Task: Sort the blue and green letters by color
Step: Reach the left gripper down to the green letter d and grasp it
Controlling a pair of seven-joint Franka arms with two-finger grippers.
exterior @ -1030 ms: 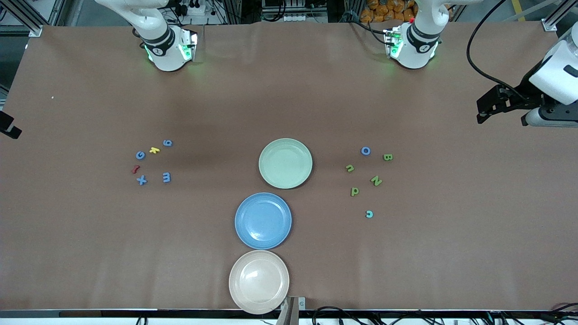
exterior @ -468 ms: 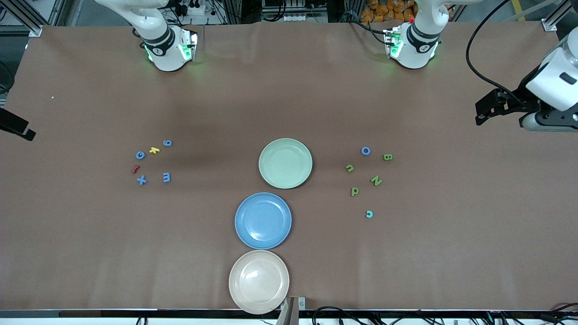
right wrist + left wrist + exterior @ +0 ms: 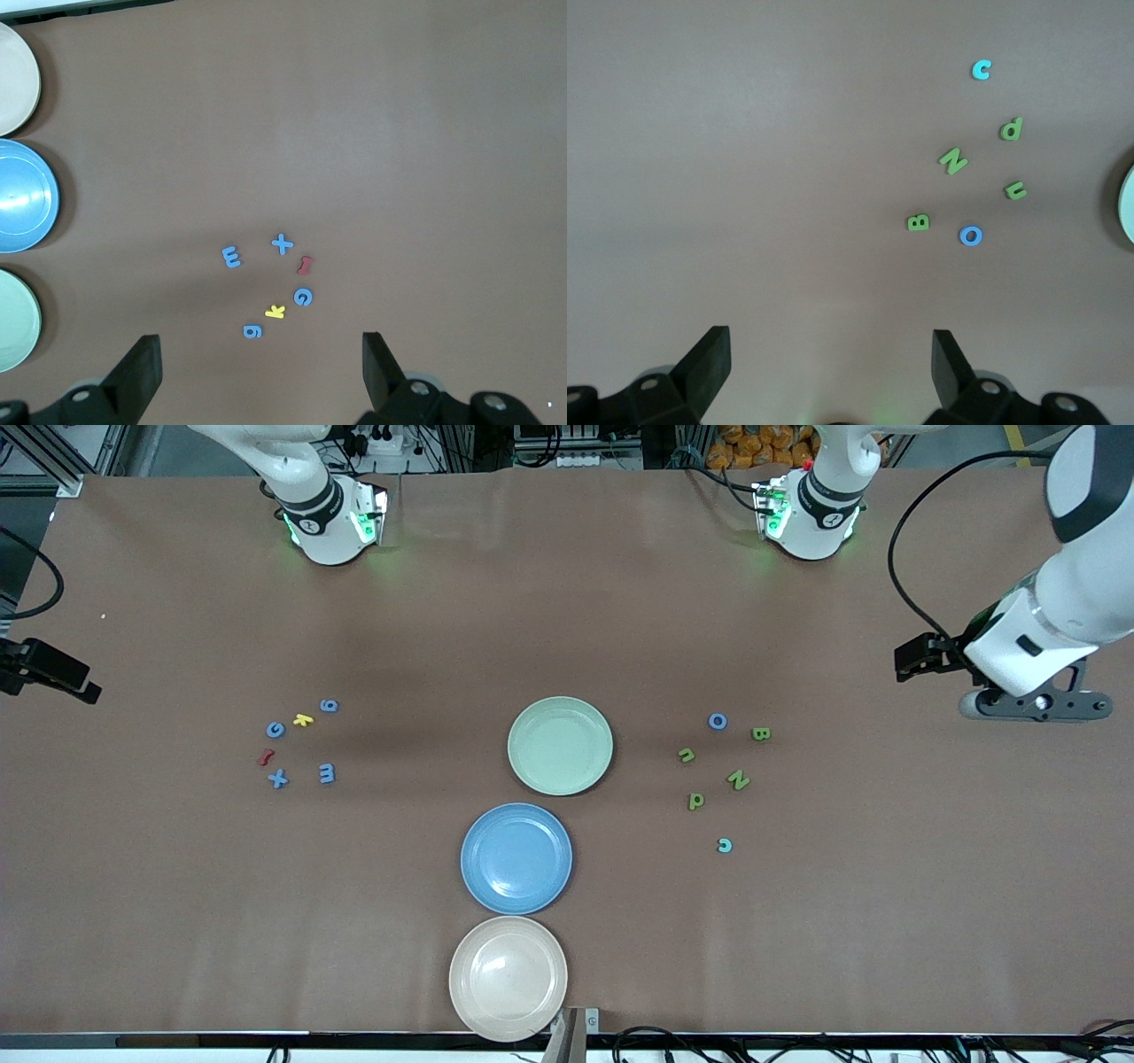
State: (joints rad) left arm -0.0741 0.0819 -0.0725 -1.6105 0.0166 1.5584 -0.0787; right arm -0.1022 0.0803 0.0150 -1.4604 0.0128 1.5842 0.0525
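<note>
Blue letters (image 3: 301, 748) and green letters (image 3: 722, 766) lay loose on tabletop (image 3: 567, 602) | left end effector (image 3: 912, 660) wide, empty, over tabletop | right end effector (image 3: 66, 677) wide, empty

My table (image 3: 567, 602) wears matt brown paper; my plates (image 3: 516, 858) look smooth, slightly glossy plastic; letters (image 3: 327, 774) look matt.

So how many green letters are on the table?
4, all toward the left arm's end: B, u, N, and d nearest the camera. None looks hidden.
</note>
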